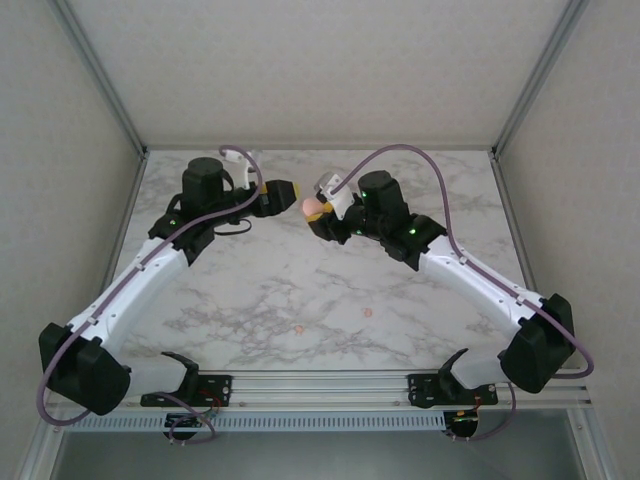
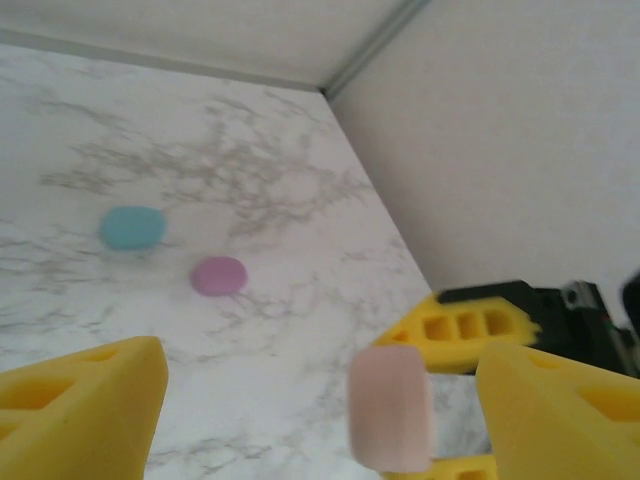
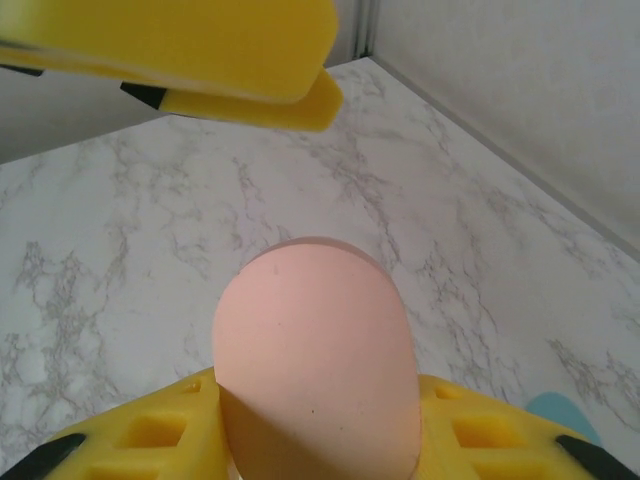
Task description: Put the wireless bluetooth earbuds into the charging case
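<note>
At mid-table, above the marble top (image 1: 250,290): pink charging case (image 3: 315,340), clamped between the fingers of the right gripper (image 1: 316,210). Its lower end is hidden by those fingers, and the lid state is unreadable. Left gripper (image 1: 285,192) sits just beside it, jaws parted, holding nothing.

On the near marble: orange-pink earbuds (image 1: 298,329), two, well apart, too small for detail.

The left wrist view adds a teal oval (image 2: 132,227) and a purple oval (image 2: 218,276), both blurred; whether each is a case or a bud cannot be told.
</note>
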`<state>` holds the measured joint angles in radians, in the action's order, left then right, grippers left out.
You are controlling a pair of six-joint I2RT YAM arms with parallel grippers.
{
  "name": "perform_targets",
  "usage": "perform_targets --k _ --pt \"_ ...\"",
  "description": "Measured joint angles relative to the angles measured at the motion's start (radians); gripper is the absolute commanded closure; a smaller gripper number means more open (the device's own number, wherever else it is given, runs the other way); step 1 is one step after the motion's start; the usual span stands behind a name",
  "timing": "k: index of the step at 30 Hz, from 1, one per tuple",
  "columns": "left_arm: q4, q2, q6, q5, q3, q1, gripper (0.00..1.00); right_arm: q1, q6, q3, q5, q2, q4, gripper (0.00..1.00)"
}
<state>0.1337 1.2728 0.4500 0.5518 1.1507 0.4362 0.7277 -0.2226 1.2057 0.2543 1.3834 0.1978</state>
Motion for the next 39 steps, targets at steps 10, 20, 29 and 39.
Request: perform_targets --k 10,20,29,39 --pt "0.031 0.085 -0.008 0.081 0.075 0.054 0.37 0.005 -0.002 -0.004 -0.019 0.0 -0.014 0.67" --pt "0.108 0.109 -0.018 0.069 0.087 0.06 0.56 0.037 -0.002 -0.021 -0.061 0.0 -0.053 0.66" --pt "0.114 0.11 -0.017 0.074 0.093 0.06 0.67 0.037 -0.001 -0.021 -0.116 0.0 -0.063 0.66" --pt "0.109 0.116 0.008 0.091 0.099 0.059 0.86 0.037 -0.002 -0.089 -0.128 -0.031 -0.154 0.47"
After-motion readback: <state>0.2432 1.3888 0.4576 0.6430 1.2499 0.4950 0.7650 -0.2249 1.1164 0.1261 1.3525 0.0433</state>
